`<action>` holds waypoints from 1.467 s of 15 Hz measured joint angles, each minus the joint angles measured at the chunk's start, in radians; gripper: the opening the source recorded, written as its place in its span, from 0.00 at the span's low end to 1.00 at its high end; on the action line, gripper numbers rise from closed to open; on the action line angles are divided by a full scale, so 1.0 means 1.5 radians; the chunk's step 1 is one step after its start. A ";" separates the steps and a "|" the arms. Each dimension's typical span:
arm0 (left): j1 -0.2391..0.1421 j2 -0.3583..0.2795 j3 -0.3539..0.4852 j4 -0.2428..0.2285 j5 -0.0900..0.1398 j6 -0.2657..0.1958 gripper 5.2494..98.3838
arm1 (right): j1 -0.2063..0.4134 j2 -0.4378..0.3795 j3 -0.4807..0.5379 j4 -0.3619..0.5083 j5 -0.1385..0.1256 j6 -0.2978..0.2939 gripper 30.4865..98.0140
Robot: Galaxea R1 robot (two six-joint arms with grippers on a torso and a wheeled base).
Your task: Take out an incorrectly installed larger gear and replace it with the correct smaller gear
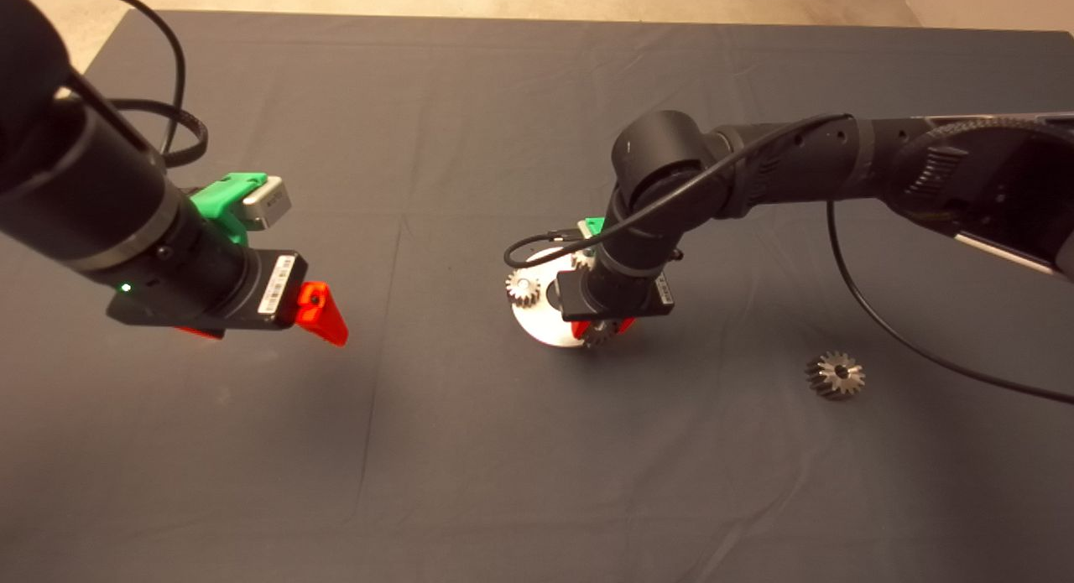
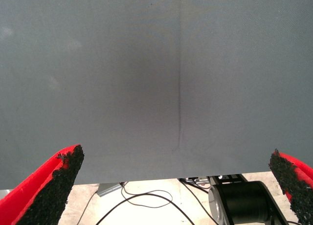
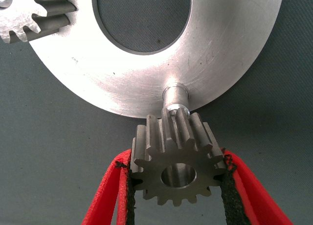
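The larger gear (image 1: 835,375), with slanted teeth and a shiny hub, lies alone on the mat at the right. My right gripper (image 3: 177,178) is shut on the smaller gear (image 3: 177,168), a straight-toothed spur gear, and holds it just beside a bare peg (image 3: 175,95) at the near edge of the round metal plate (image 3: 220,49). In the head view the right gripper (image 1: 606,327) is over the plate (image 1: 541,325), with one small gear (image 1: 523,288) on the plate's left. My left gripper (image 2: 178,186) is open and empty above bare mat at the left (image 1: 323,313).
Another small gear (image 3: 36,14) sits on the plate beside its centre hole. A third one is partly hidden behind the right wrist (image 1: 581,258). Beyond the mat's edge the left wrist view shows floor with cables (image 2: 146,205).
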 measured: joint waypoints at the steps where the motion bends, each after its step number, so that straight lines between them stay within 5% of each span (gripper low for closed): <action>1: 0.000 0.000 0.000 0.000 0.000 0.000 0.99 | 0.001 0.001 -0.007 0.003 0.000 -0.009 0.07; 15: 0.000 0.001 -0.007 0.000 -0.001 0.002 0.99 | 0.009 0.001 -0.039 0.014 0.010 -0.033 0.07; 19: 0.000 0.000 -0.007 0.006 -0.001 0.002 0.99 | 0.007 0.024 -0.040 0.011 -0.012 -0.033 0.07; 22: 0.000 0.000 -0.013 0.008 0.000 0.002 0.99 | 0.000 0.030 -0.041 0.007 -0.011 -0.031 0.07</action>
